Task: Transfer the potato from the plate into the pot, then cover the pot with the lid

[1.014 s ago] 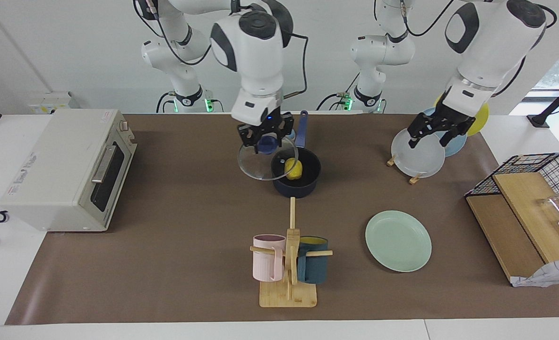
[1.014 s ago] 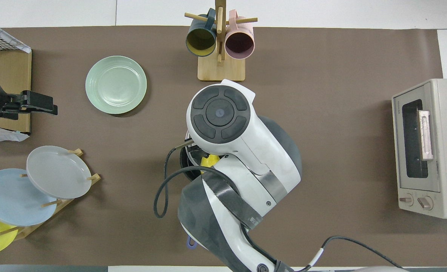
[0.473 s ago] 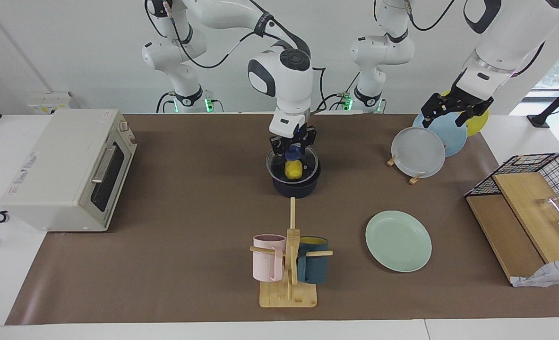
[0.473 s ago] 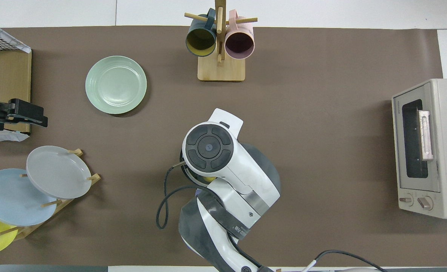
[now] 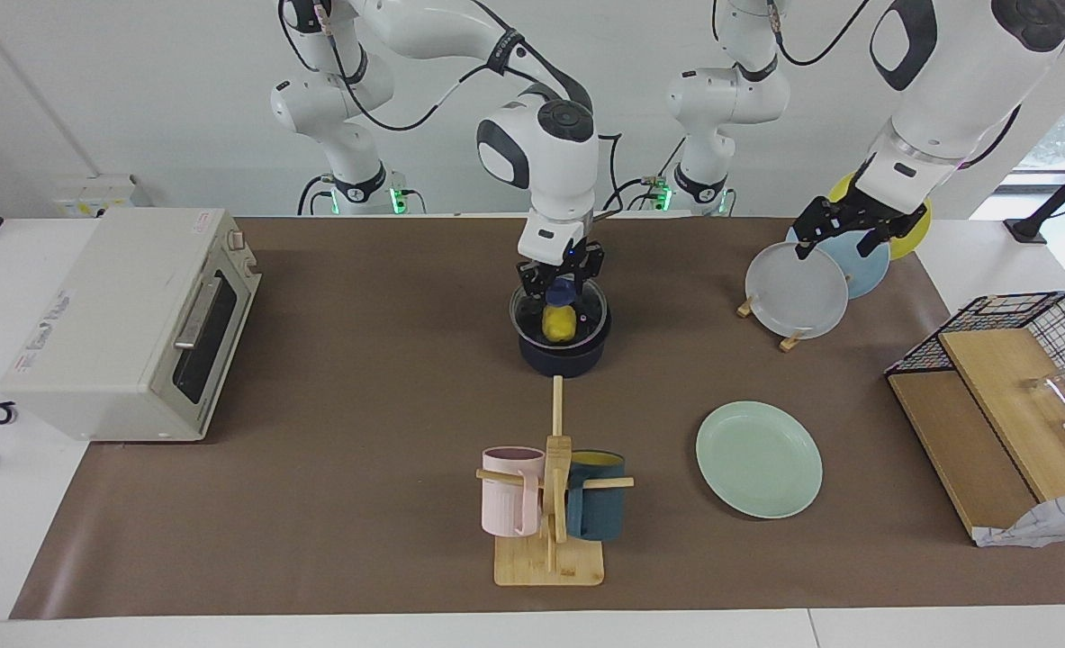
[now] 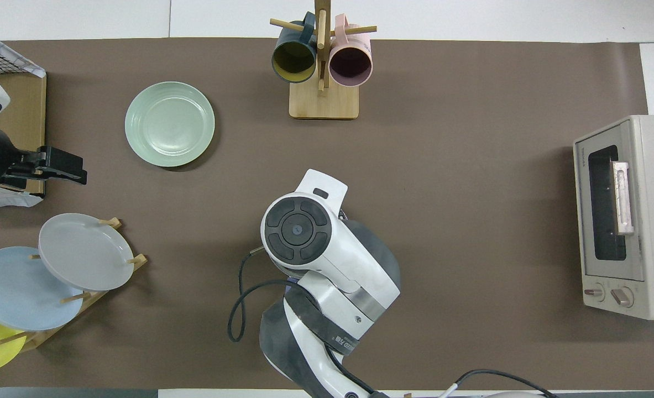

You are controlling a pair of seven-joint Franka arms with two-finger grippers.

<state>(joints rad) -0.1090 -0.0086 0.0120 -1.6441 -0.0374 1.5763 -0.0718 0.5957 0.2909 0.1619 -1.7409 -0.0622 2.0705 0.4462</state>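
The right gripper [image 5: 561, 277] stands directly over the pot [image 5: 564, 352] near the middle of the table, its fingers closed on the blue knob of the lid [image 5: 589, 306], which sits level on the pot's rim. Through the glass the potato [image 5: 559, 322] shows as a bright yellow lump inside the pot. In the overhead view the right arm's wrist hides the pot, lid and gripper altogether.

The plate [image 5: 759, 459] [image 6: 169, 124] lies flat on the brown mat, farther from the robots than the pot and toward the left arm's end of the table. A wooden mug stand [image 5: 550, 531] [image 6: 323, 99] with a pink mug [image 5: 508, 490] [image 6: 351, 59] and a teal mug [image 5: 597, 504] [image 6: 293, 56] stands farther from the robots than the pot.

The left gripper [image 5: 834, 236] [image 6: 61, 166] hangs over the rack of upright plates [image 5: 802, 288] [image 6: 83, 251] at the left arm's end; its fingers are parted. A toaster oven [image 5: 131, 319] [image 6: 625, 215] sits at the right arm's end, a wire basket [image 5: 1000, 333] at the left arm's.
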